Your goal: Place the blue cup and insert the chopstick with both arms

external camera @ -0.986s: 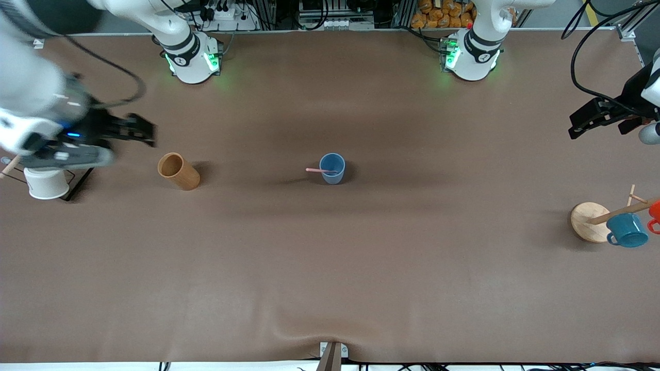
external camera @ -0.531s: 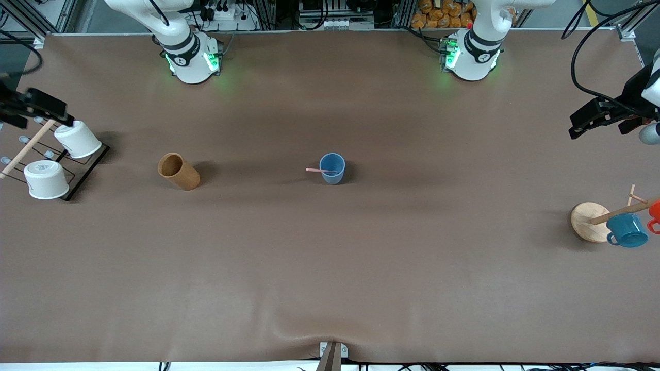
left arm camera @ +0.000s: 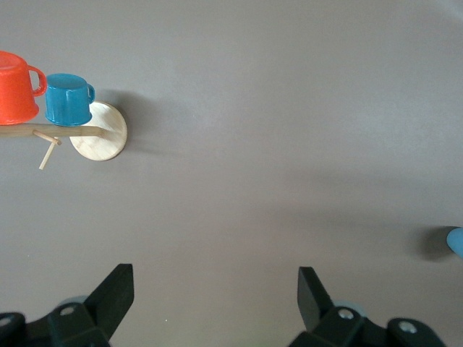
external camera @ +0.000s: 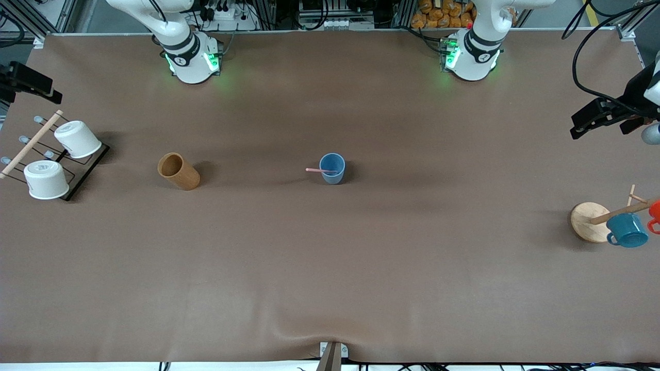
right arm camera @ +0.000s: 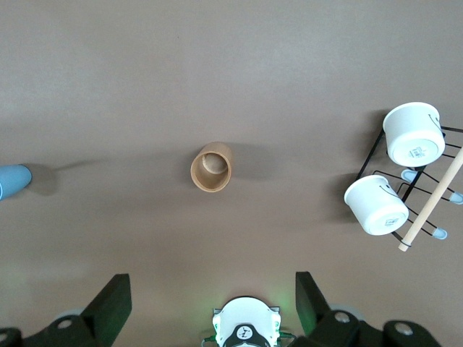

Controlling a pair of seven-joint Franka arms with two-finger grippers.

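Retreat is the change worth noting: a second ago the right arm loomed low over the rack of white cups, and its right end effector (external camera: pixel 31 85) has since swung up and out to the table's edge at the right arm's end, at about ten o'clock from the blue cup (external camera: pixel 332 168). Its fingers stand spread wide with nothing between them, as the right wrist view confirms. The left end effector (external camera: pixel 593 118) hangs over the table's edge at the left arm's end, near two o'clock from the cup, hardly moved in that time, fingers likewise spread and empty.

At the middle of the table the blue cup stands upright, and the chopstick (external camera: pixel 319 170) sits in it, its free end leaning out over the rim toward nine o'clock. Neither has shifted over the last second. With both arms drawn well apart from the cup and both hands empty, I judge the task done, or as good as done; only parking the arms appears to remain.

Other things lie untouched: a brown cup (external camera: pixel 178 171) at nine o'clock from the blue one; two white cups (external camera: pixel 62 157) on a black wire rack (external camera: pixel 82 172) with a wooden dowel (external camera: pixel 31 143) leaning across it; and, at about four o'clock, a teal mug (external camera: pixel 626 230) and an orange mug (external camera: pixel 655 214) hanging from a wooden mug stand (external camera: pixel 588 221).

Writing: one white cup's base carries a small printed label in the right wrist view, too small to read. No brand can be made out elsewhere.
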